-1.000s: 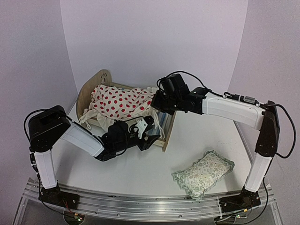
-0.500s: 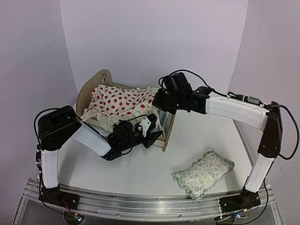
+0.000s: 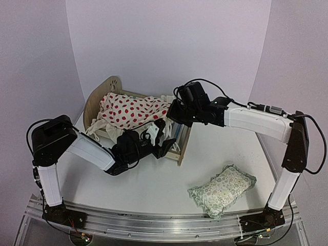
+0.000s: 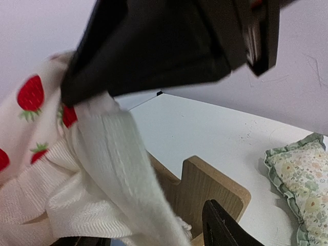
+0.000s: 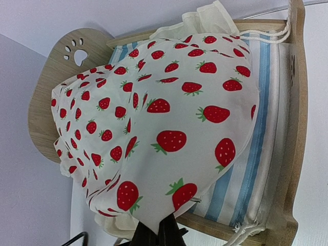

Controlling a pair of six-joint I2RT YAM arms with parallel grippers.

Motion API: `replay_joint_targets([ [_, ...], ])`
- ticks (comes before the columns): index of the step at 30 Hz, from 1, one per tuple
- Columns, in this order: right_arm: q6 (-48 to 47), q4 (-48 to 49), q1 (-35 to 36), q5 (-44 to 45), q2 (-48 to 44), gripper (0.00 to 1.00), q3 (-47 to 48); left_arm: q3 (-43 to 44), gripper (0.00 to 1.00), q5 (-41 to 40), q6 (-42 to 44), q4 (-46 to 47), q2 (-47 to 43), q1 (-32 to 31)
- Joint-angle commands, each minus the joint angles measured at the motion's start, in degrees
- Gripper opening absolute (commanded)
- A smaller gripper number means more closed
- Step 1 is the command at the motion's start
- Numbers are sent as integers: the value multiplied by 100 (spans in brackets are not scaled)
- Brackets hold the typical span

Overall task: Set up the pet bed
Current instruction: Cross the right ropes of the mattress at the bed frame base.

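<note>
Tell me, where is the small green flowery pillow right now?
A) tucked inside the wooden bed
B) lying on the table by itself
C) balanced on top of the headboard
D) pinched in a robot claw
B: the flowery pillow lies on the white table, apart from the pet bed, where the strawberry cushion lies instead.

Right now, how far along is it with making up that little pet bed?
Done: the pet bed stands with its striped base showing, and the strawberry cushion is on it, though bunched up. In hand: the right hand pinches the cushion's edge; the left hand, open, is at its frill by the footboard. Left: flattening the cushion and probably adding the floral pillow, lying on the table.
</note>
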Motion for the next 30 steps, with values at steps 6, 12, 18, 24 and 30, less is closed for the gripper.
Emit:
replay_joint_targets([
  [6,99,355,30,119,-221,0,-230,-130,53,-111,-72,-212,-761,-13],
  [12,112,413,33,92,-289,0,-315,251,51,-140,69,-456,-432,-16],
  [18,51,458,33,130,-428,0,-438,280,39,-239,46,-389,-253,-6],
  [24,75,506,30,61,-515,0,-544,383,30,-404,80,-407,-121,-4],
  [30,93,564,32,69,-624,0,-707,455,32,-484,116,-246,-4,-5],
])
